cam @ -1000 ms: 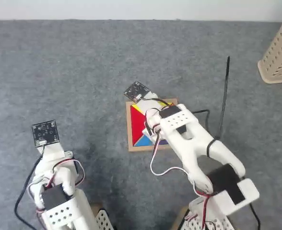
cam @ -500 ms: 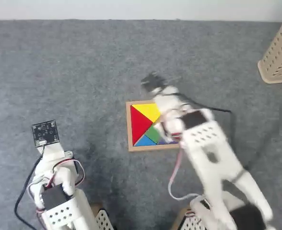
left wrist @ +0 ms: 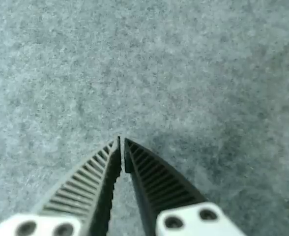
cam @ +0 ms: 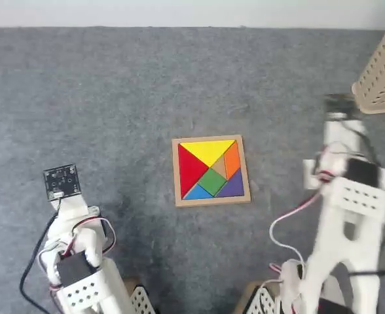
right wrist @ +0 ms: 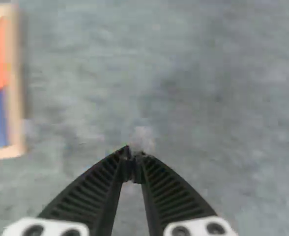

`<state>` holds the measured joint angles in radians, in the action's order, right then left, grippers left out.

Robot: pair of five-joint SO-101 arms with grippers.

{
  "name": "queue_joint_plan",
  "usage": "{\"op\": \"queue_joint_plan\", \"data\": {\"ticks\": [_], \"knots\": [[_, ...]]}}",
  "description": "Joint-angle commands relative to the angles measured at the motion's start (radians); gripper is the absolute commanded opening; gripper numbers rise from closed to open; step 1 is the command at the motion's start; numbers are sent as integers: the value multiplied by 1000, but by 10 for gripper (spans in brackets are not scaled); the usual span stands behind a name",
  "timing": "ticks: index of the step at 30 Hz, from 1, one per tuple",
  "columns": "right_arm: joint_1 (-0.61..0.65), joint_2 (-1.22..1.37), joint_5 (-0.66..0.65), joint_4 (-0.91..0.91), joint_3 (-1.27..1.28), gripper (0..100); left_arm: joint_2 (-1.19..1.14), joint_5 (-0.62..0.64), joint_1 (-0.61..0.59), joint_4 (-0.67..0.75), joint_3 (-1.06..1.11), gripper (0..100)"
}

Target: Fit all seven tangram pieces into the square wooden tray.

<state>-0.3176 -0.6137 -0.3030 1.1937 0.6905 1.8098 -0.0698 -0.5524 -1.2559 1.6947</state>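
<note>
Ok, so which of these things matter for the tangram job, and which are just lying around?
For the job: tangram pieces; square wooden tray holding them.
Lying about: beige perforated basket at the table's far edge; grey carpet.

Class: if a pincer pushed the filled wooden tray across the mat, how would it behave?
The wooden tray looks flat and rigid, so it would probably slide, not tip. The fuzzy grey mat likely adds drag. The pieces sit within its rim, probably staying.
</note>
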Motion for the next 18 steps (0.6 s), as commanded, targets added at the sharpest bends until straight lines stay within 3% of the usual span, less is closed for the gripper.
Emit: {"op": "queue_joint_plan", "data": {"ticks": [1, 7, 18], "knots": [[-196, -99, -124, -73, -21, 7, 3, 9, 2, -3, -8, 13], [-397, -417, -256, -255, 5, 6, 3, 9, 2, -3, -8, 13], [-407, -1043, -296, -487, 364, 7, 3, 9, 2, -3, -8, 13]]}}
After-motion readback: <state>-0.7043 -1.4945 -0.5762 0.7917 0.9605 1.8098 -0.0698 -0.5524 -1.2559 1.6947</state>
